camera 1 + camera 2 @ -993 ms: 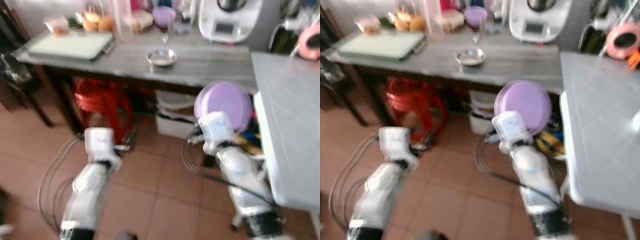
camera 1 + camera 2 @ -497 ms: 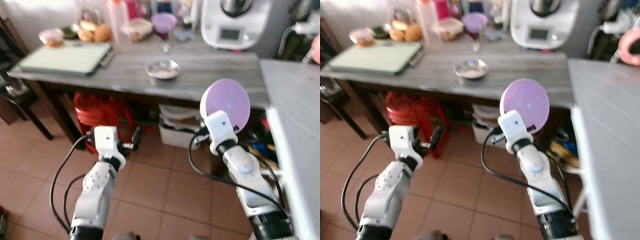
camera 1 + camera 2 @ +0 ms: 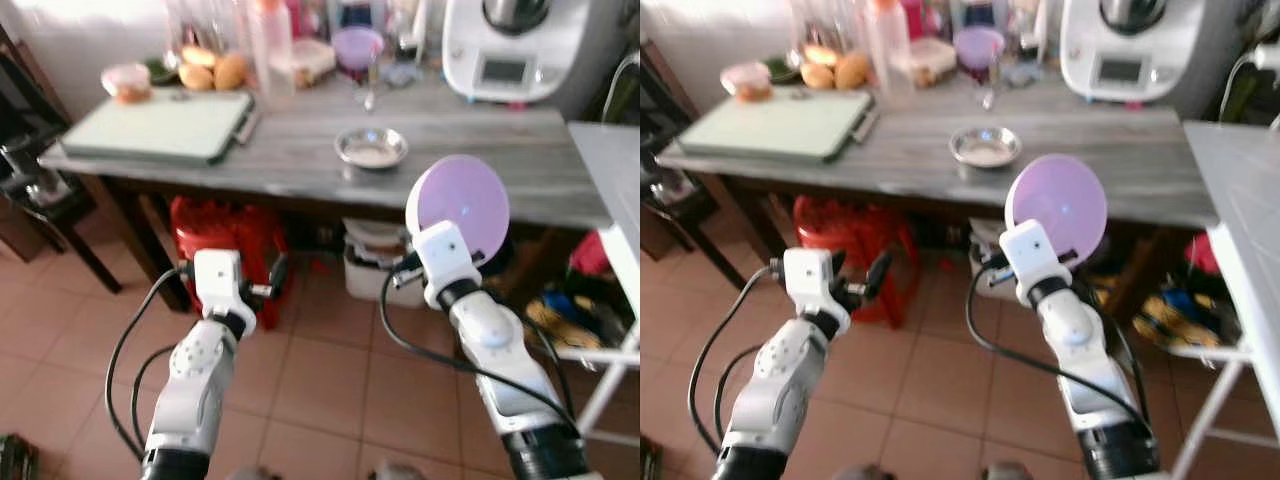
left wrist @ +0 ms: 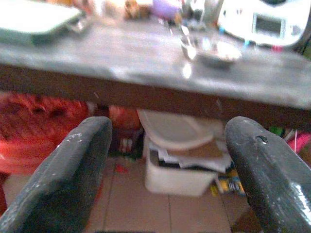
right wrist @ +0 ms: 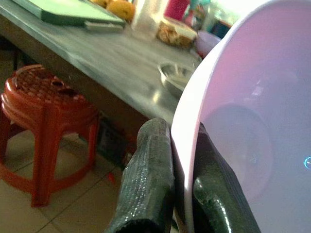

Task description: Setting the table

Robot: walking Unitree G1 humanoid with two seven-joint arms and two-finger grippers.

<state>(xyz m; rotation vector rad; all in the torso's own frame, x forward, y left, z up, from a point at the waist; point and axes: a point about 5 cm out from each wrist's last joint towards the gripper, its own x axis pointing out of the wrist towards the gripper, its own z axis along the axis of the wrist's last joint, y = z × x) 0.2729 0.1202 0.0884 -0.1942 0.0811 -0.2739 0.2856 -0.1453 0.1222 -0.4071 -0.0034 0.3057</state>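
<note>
The purple bowl [image 3: 461,203] is up in the air, pinched by its rim in the right gripper [image 5: 170,160], and it stands on edge, its round face turned toward the robot's head rather than lying flat. In the right wrist view the two black fingers [image 5: 153,165] sit tight on either side of the thin rim, one inside the hollow and one outside, with the pale, smooth, glossy inside of the bowl curving away beyond them. It looks like light plastic, lilac to pink, with no chips or marks that I can make out.

Now the relation that matters: the grey table [image 3: 300,150] lies ahead of the bowl and farther off, its top lower than the bowl, so the bowl must travel forward and tip down flat before it can rest there. The right arm is the one with the load and the nearer to the open stretch of table on the right.

On that table, a small metal dish [image 3: 371,147] sits near the middle, a green tray [image 3: 160,125] far left, a white kitchen machine [image 3: 520,45] at the far right.

The left gripper [image 3: 262,290] hangs low on the left, fingers spread wide with nothing between them, pointing under the table toward a white bin.
</note>
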